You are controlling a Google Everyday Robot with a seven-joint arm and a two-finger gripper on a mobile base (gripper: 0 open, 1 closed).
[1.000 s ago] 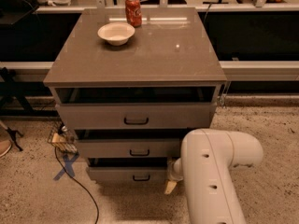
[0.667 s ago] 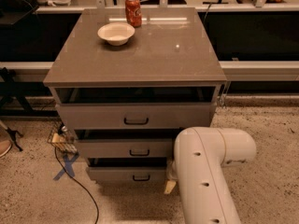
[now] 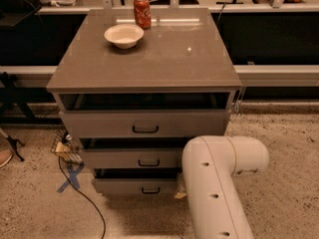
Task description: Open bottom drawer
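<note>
Bottom drawer, jaws at right end

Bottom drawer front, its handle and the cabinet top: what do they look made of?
Bottom drawer: matte grey-taupe front, likely painted or laminated board; no glare. Handle: small black bar, probably metal or plastic. Cabinet top: smooth glossy laminate or similar; it mirrors the lights. Gripper: partly visible, just left of the white arm, low at the drawer's right end.
</note>
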